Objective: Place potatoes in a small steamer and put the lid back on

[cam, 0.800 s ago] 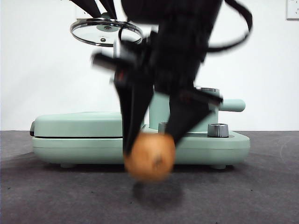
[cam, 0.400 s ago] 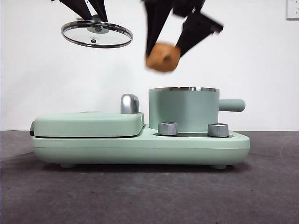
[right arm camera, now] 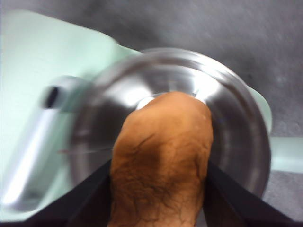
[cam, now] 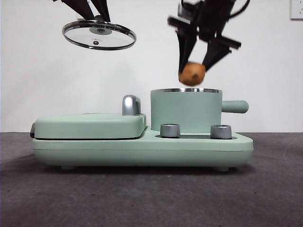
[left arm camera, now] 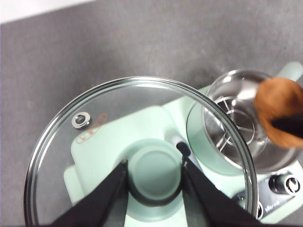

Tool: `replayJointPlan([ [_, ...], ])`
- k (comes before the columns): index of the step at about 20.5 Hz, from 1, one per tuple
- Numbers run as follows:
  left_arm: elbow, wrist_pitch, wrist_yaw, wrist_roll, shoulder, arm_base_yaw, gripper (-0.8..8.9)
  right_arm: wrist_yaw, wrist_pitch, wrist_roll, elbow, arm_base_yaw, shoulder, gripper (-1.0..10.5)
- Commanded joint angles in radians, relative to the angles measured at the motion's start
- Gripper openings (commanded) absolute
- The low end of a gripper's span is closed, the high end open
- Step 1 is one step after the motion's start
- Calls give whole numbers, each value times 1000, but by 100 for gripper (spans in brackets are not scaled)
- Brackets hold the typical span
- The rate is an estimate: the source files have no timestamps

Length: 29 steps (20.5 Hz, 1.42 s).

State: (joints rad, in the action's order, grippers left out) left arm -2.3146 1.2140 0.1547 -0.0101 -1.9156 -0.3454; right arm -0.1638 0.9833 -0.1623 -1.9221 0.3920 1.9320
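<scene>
Right tool [cam: 192, 71] clamps oval orange-brown potato [cam: 191, 74] just above mint green cylindrical steamer pot [cam: 186, 111]. Left tool [left arm camera: 154, 172] grips knob of round clear glass lid [cam: 98, 34], high at left.

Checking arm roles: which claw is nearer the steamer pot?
Right. The right claw holds the potato just above the steamer pot. The left claw holds the lid high above the griddle cover.
</scene>
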Motion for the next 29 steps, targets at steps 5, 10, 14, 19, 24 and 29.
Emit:
replayJointPlan([
  [5,-24,29,0,4,6,-13,16,-5,-15,47,-30,-9,112,160],
  [10,22,79,0,2,14,-18,15,-5,-18,56,-30,-9,120,291],
  [14,37,82,1,8,52,-21,16,-24,-16,75,-30,-10,120,464],
  [19,236,20,1,7,239,-21,15,-38,9,77,-60,-10,113,464],
  [24,381,-82,1,2,343,-44,15,-38,213,103,-114,-23,27,464],
  [29,449,-190,1,-3,342,-140,15,-26,327,104,-113,-48,-168,464],
])
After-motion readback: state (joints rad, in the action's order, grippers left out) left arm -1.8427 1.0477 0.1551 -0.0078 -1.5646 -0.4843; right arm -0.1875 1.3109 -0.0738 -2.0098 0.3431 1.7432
